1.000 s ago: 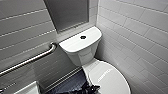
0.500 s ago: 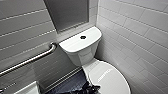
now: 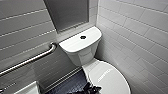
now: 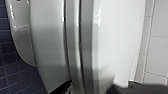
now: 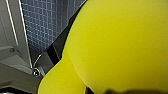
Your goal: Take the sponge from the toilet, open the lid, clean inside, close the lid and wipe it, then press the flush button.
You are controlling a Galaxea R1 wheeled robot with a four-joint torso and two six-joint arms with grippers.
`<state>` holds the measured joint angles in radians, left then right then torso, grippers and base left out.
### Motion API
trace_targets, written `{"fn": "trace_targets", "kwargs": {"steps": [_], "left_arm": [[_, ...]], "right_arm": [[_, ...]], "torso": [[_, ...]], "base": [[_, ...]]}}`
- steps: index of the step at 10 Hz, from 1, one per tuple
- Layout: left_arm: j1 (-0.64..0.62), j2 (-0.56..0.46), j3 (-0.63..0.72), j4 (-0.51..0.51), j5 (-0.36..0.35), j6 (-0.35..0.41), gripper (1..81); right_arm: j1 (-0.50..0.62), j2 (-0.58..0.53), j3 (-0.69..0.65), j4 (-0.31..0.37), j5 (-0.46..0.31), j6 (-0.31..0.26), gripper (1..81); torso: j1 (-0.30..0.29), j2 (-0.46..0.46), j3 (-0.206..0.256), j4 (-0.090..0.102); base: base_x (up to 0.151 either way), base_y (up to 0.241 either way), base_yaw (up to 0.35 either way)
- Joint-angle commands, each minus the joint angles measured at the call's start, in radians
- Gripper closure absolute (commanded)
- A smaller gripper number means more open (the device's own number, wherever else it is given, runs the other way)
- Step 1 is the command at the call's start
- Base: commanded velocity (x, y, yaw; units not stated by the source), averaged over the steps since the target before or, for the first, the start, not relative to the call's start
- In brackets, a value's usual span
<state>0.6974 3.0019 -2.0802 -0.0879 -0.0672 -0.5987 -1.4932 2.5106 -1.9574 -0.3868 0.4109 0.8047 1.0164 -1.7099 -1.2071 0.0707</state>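
The white toilet stands in the tiled corner with its lid down over the bowl. The dark round flush button sits in the middle of the tank top. The yellow sponge looms very close in the right wrist view, pinched, with my right gripper shut on it. The left wrist view runs close along the side of the bowl and the edge of the lid; my left gripper is open. A dark part of one arm shows by the lid's near left rim.
A metal grab bar runs along the left wall. Dark blue small-tiled floor lies left of the bowl. White tiled walls close in on the right and behind. A white corner of something sits at the lower left.
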Motion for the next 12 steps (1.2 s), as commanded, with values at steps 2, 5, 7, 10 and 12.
{"fn": "trace_targets", "kwargs": {"steps": [2, 5, 7, 10, 12], "left_arm": [[-0.109, -0.047, 0.147, 0.007, 0.030, 0.007, 1.0], [-0.111, -0.053, 0.160, 0.002, 0.030, 0.005, 1.0], [-0.111, -0.029, 0.118, 0.002, 0.032, 0.005, 1.0], [-0.124, 0.008, 0.074, 0.005, 0.032, 0.005, 1.0], [-0.135, 0.023, 0.060, 0.007, 0.033, 0.005, 1.0]], "right_arm": [[-0.006, -0.022, 0.022, -0.029, -0.047, -0.002, 81.1], [-0.008, -0.025, 0.023, -0.029, -0.047, -0.002, 81.1], [-0.008, -0.025, 0.022, -0.029, -0.046, -0.001, 81.1], [-0.008, -0.027, 0.023, -0.029, -0.046, 0.001, 81.1], [-0.008, -0.028, 0.025, -0.029, -0.046, 0.004, 81.1]], "torso": [[0.000, 0.000, 0.000, 0.000], [0.000, 0.000, 0.000, 0.000], [0.000, 0.000, 0.000, 0.000], [0.000, 0.000, 0.000, 0.000], [0.000, 0.000, 0.000, 0.000]], "base": [[0.000, 0.000, 0.000], [0.000, 0.000, 0.000], [0.000, 0.000, 0.000], [0.000, 0.000, 0.000], [0.000, 0.000, 0.000]]}}
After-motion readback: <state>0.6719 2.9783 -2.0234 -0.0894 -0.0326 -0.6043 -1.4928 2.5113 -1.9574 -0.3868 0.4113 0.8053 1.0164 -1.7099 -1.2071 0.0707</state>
